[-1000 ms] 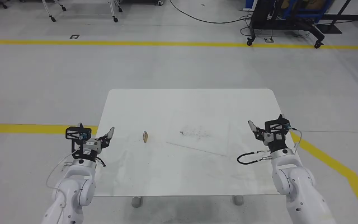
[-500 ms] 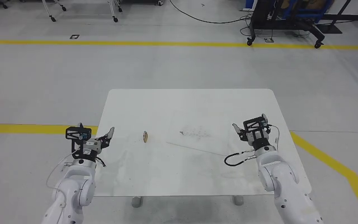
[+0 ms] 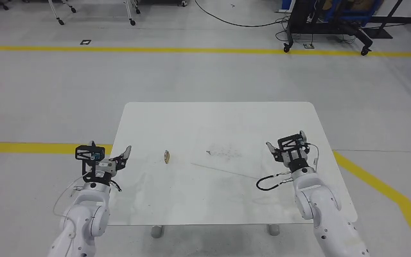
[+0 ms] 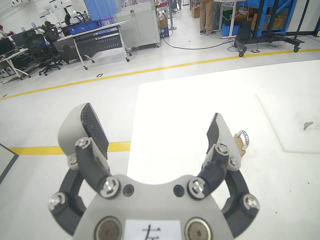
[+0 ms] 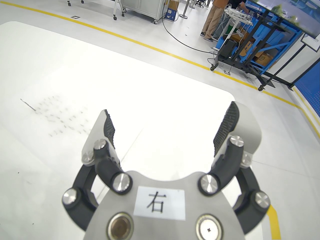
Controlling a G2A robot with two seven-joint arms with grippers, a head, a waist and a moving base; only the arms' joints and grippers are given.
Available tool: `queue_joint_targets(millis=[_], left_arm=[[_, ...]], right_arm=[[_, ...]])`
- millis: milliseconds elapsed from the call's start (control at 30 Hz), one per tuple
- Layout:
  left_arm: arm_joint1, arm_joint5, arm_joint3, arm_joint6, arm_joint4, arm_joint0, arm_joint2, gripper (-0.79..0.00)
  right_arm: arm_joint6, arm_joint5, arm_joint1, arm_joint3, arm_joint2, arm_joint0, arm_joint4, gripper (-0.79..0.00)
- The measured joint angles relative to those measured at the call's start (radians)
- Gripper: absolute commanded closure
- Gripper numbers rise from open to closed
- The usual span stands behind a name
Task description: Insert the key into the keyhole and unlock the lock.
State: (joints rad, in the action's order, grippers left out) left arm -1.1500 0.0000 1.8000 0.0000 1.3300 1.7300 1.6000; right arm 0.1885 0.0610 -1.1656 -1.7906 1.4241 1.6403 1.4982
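R gripper (image 3: 286, 142), jaws wide & empty, has swung in over the table (image 3: 218, 122) toward the padlock (image 3: 166, 156). The key (image 3: 209, 153) lies between them, so key pickup's next, I'd guess. L gripper (image 3: 110, 153), also spread w/ nothing held, hasn't budged on the padlock's other side.

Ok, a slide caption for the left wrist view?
Open left claw at the table edge, brass padlock close beside it, key lying farther out.

place: robotics lab | yellow floor lines (image 3: 192, 49) | office chairs (image 4: 47, 51) | blue racks (image 5: 282, 29) | big screen (image 5: 275, 3)
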Motion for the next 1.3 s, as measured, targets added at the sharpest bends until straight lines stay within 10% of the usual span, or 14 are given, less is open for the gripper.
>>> queue_joint_targets(millis=[633, 733, 800, 967, 1300], left_arm=[[0.000, 0.000, 0.000, 0.000, 0.000, 0.000, 0.000, -0.785], [0.000, 0.000, 0.000, 0.000, 0.000, 0.000, 0.000, -0.785], [0.000, 0.000, 0.000, 0.000, 0.000, 0.000, 0.000, -0.785], [0.000, 0.000, 0.000, 0.000, 0.000, 0.000, 0.000, -0.785], [0.000, 0.000, 0.000, 0.000, 0.000, 0.000, 0.000, -0.785]], right_arm=[[-0.029, -0.638, -0.043, 0.337, -0.359, -0.419, -0.031, -0.785], [0.002, -0.727, -0.052, 0.406, -0.395, -0.485, -0.052, -0.557], [0.031, -0.750, -0.060, 0.452, -0.423, -0.529, -0.064, -0.391], [0.083, -0.784, -0.085, 0.548, -0.490, -0.614, -0.105, -0.514], [0.078, -0.813, -0.140, 0.800, -0.587, -0.772, -0.190, -0.453]])
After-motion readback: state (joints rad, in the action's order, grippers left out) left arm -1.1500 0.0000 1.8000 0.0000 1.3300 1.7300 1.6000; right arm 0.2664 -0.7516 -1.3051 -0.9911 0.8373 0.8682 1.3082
